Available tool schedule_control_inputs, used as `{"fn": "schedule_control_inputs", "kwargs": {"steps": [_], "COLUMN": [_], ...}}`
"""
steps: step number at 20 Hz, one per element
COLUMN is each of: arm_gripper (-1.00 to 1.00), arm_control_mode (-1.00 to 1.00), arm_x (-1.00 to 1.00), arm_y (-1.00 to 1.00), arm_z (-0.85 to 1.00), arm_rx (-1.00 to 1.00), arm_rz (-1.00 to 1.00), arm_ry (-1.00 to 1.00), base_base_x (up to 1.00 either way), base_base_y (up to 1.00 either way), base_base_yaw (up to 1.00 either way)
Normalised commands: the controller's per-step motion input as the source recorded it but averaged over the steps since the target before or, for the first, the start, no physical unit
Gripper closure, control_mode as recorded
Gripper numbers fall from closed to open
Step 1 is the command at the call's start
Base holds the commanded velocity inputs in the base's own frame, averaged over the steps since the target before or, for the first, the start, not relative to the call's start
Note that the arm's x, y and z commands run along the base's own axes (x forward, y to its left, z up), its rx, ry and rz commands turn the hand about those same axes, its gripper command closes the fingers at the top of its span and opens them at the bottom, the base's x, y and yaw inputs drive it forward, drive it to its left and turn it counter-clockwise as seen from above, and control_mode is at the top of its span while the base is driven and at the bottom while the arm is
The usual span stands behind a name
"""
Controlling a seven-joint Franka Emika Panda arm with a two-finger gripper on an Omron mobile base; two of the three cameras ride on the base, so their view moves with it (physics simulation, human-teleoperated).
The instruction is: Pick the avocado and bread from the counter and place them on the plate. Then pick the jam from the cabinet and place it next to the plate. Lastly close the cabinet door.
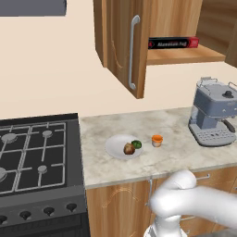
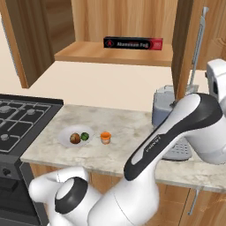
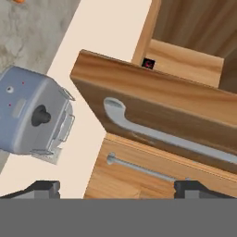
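Brown-grained cabinet door ajar, silver bar handle facing the gripper, whose jaws stand wide apart, holding nothing.

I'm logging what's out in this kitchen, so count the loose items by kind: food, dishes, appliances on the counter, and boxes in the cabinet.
Food: 3, avocado, bread, jam
Dishes: 1, plate
Counter appliances: 1, coffee machine
Boxes in the cabinet: 1, foil box
Total: 6
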Motion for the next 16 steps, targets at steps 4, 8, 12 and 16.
{"fn": "schedule_control_inputs", "kwargs": {"steps": [4,8,12,16], "arm_gripper": [-1.00,-1.00,-1.00,-1.00], "arm_control_mode": [-1.00,-1.00,-1.00,-1.00], "arm_x": [0.49,0.68,0.34,0.01], "arm_y": [-0.28,-0.05,-0.01,0.24], "arm_z": [0.00,0.00,0.00,0.00], "arm_rx": [0.00,0.00,0.00,0.00], "arm_rz": [0.00,0.00,0.02,0.07], "arm_ry": [0.00,0.00,0.00,0.00], "base_base_x": [0.00,0.00,0.00,0.00], "base_base_y": [0.00,0.00,0.00,0.00], "base_base_yaw": [0.00,0.00,0.00,0.00]}}
